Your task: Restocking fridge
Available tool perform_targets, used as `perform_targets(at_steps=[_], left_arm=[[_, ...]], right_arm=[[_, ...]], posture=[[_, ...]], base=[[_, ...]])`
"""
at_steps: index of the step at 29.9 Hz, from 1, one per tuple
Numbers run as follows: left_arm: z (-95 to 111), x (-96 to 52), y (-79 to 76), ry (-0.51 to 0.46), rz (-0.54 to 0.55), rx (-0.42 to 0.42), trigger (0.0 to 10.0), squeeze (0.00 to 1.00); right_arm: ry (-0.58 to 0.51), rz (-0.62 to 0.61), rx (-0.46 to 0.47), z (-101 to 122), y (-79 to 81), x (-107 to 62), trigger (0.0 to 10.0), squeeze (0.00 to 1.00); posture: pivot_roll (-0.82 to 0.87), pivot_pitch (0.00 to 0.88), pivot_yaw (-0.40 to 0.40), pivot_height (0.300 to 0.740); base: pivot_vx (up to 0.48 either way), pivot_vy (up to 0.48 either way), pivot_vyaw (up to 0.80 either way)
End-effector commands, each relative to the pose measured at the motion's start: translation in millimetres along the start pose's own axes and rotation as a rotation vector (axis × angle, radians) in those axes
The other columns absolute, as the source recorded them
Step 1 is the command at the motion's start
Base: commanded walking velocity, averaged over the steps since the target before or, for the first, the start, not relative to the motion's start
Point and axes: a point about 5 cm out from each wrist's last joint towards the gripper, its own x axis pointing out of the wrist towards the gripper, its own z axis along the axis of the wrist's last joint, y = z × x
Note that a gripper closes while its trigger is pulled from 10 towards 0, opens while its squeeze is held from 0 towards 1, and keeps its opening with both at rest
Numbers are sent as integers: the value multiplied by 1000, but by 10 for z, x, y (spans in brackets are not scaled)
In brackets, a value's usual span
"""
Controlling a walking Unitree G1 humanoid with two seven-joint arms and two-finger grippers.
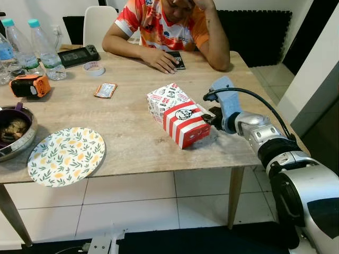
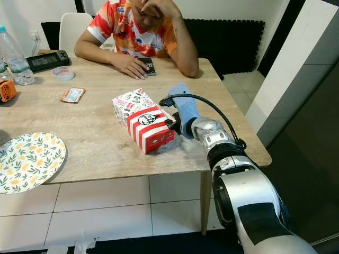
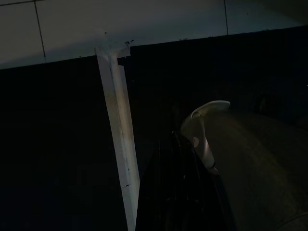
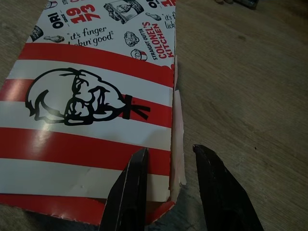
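Note:
A red-and-white striped KFC box [image 1: 177, 114] lies on the wooden table [image 1: 127, 145], near its right end. My right gripper [image 1: 210, 119] reaches in from the right and sits at the box's right side. In the right wrist view the box [image 4: 96, 96] lies close under the camera. The right gripper [image 4: 171, 150] is open, one black finger [image 4: 129, 192] over the box's striped top and the other [image 4: 216, 192] over the bare wood, with the box's side edge between them. My left gripper [image 3: 178, 192] hangs idle in the dark beside a pale strip.
A person [image 1: 164, 26] sits at the far side, a hand on a phone [image 1: 176, 61]. A flowered plate [image 1: 66, 156] and a metal bowl [image 1: 13, 132] sit front left. Water bottles [image 1: 45, 50], an orange tape measure [image 1: 29, 84], a sachet [image 1: 106, 90] and a tape roll [image 1: 94, 67] lie at the back left.

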Motion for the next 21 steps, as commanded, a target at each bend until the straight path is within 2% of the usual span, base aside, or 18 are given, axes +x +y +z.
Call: perform_targets(at_steps=[1,7,8,9,10,11,12,13,21], left_arm=[[-104,-43,60,46,7,3,10000,0],[-114,-45,82,56,12,-1,10000,0],[-115,-45,85,57,13,-1,10000,0],[-115,-45,85,57,13,-1,10000,0],[-117,-46,86,59,14,-2,10000,0],[-120,-46,86,60,14,-2,10000,0],[-120,-46,86,60,14,-2,10000,0],[-121,-46,83,60,14,-2,10000,0],[-119,-35,32,55,5,-3,10000,0]], right_arm=[[47,-16,10,-154,7,15,10000,0],[46,-31,58,-184,-17,5,10000,0],[45,-25,81,-187,-13,6,8667,0],[45,-25,81,-187,-13,6,8667,0],[44,-19,99,-190,-9,6,7451,0],[44,-15,114,-194,-5,6,3333,0],[44,-15,114,-194,-5,6,3333,0],[45,-12,129,-200,-3,7,0,0],[55,-10,181,-238,0,6,0,0]], posture=[[116,173,-88,740],[118,171,-90,740],[117,171,-90,740],[117,171,-90,740],[117,171,-90,740],[117,171,-90,740],[117,171,-90,740],[117,170,-91,740],[117,172,-92,740]], base=[[0,0,0],[0,0,0],[0,0,0],[0,0,0],[0,0,0],[0,0,0],[0,0,0],[0,0,0],[0,0,0]])
